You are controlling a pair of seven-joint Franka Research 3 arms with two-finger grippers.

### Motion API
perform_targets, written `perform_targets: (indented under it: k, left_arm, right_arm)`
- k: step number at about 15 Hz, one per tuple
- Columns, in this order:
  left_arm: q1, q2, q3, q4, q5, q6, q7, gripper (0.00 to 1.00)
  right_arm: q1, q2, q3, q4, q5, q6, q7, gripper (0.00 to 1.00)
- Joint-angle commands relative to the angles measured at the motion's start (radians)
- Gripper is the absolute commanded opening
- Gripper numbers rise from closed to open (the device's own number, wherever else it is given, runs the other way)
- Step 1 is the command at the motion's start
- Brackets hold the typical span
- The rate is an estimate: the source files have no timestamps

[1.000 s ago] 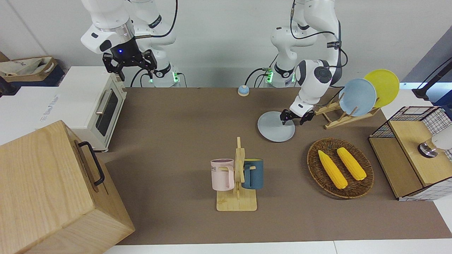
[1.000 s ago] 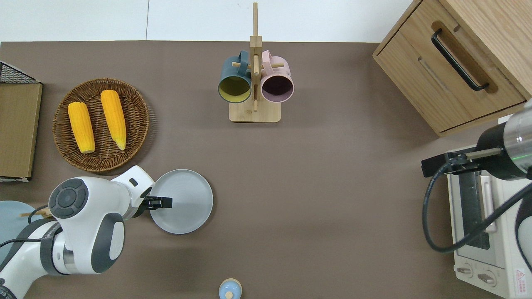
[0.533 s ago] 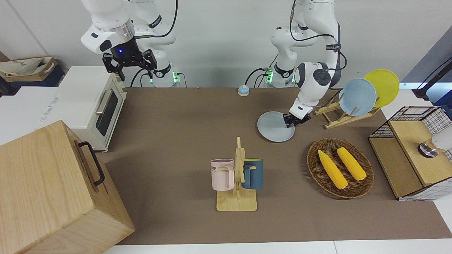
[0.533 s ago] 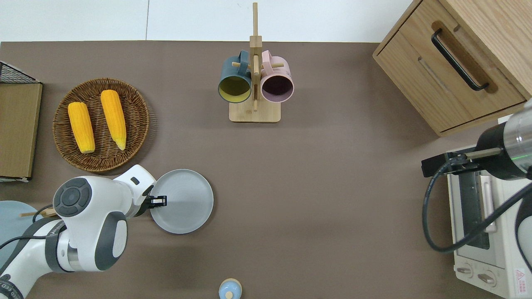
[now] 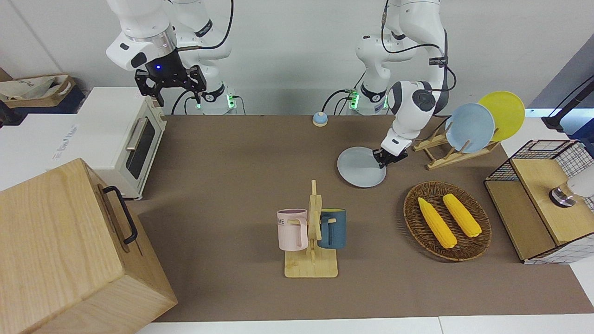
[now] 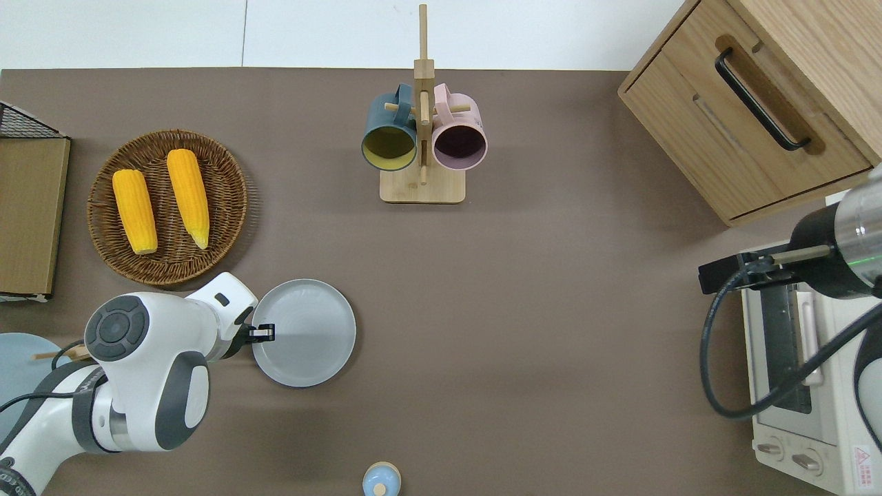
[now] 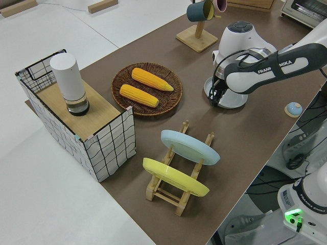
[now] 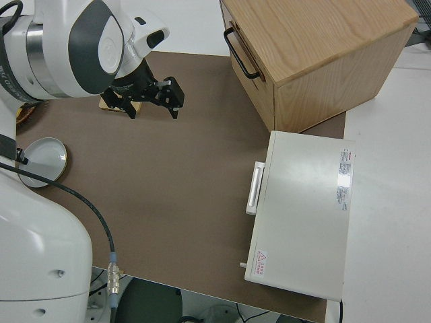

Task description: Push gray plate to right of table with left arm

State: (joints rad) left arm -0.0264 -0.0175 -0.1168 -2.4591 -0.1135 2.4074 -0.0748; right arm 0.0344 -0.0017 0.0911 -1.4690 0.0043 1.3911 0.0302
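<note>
The gray plate [image 5: 358, 169] [image 6: 311, 337] [image 7: 234, 100] lies flat on the brown table [image 6: 551, 310], between the wicker basket and the robots and toward the left arm's end. My left gripper [image 5: 385, 157] [image 6: 264, 333] [image 7: 216, 98] is shut on the plate's rim, holding it. It is down at the plate's rim on the side toward the left arm's end, its tips closed on the rim. The right arm is parked with its gripper [image 5: 171, 86] [image 8: 151, 101] open and empty.
A wicker basket [image 6: 234, 227] with two corn cobs is farther from the robots than the plate. A mug rack [image 6: 422, 186] stands mid-table. A wooden cabinet [image 6: 758, 103] and toaster oven [image 6: 799, 386] fill the right arm's end. A plate rack [image 5: 441, 155] and small bell [image 6: 381, 479] are near the robots.
The left gripper closed from open and settled at the plate's rim. The plate has slid a little toward the right arm's end. The right arm has not moved.
</note>
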Motion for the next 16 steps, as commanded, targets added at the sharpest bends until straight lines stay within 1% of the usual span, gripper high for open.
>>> perform_targets:
  k: [1, 6, 9, 14, 16]
  left_arm:
    - [-0.039, 0.007, 0.009, -0.014, -0.009, 0.029, -0.045, 0.0]
    - [-0.111, 0.01, 0.008, -0.012, -0.009, 0.03, -0.14, 0.0]
    - [-0.17, 0.017, 0.008, -0.009, -0.009, 0.045, -0.222, 0.0]
    - [-0.3, 0.065, 0.008, 0.029, -0.011, 0.067, -0.397, 0.0]
    - [-0.352, 0.102, 0.006, 0.066, -0.011, 0.067, -0.463, 0.0]
  right_arm:
    - [-0.011, -0.008, 0.004, -0.001, 0.008, -0.012, -0.003, 0.983]
    - [-0.011, -0.008, 0.004, 0.001, 0.008, -0.012, -0.003, 0.983]
    - [-0.011, -0.008, 0.006, -0.001, 0.008, -0.012, -0.003, 0.983]
    - [-0.011, -0.008, 0.006, -0.001, 0.008, -0.012, -0.003, 0.983]
    - [-0.011, -0.008, 0.006, -0.001, 0.008, -0.012, -0.001, 0.983]
